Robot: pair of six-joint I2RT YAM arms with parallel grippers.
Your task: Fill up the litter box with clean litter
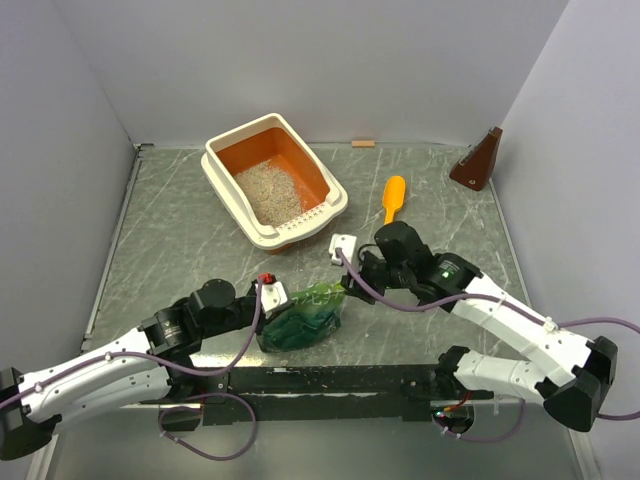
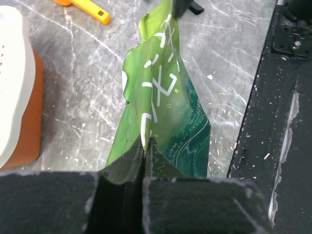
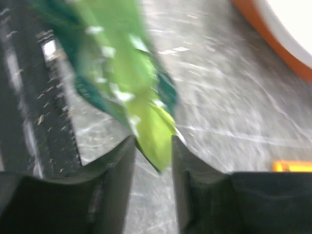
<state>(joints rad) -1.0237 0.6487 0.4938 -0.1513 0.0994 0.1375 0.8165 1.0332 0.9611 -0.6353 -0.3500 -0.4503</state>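
The left gripper (image 2: 145,146) is pinching the green bag (image 2: 165,97) tight; the right gripper (image 3: 152,161) is gaping around its corner. The litter box (image 1: 224,192), holding clean litter (image 1: 270,192), is sitting near the surface's (image 1: 170,230) far edge.

Litter box (image 1: 225,190): smooth moulded plastic, cream rim with a soft sheen, orange walls the same.
Clean litter (image 1: 270,192): dry, grainy, matt.
Green bag (image 2: 161,97): thin plastic film, glossy and crinkled. You can see light through its paler edge.
Scoop (image 1: 394,197): smooth yellow-orange plastic.
Table (image 1: 170,230): grey stone-look top with white veins and a low sheen. You'll find stray grains flecked across it.
Left gripper (image 2: 145,146) and right gripper (image 3: 152,146): your fingers are matt black and faintly rough.
Base rail (image 2: 273,122): matt black, dusted with grit.
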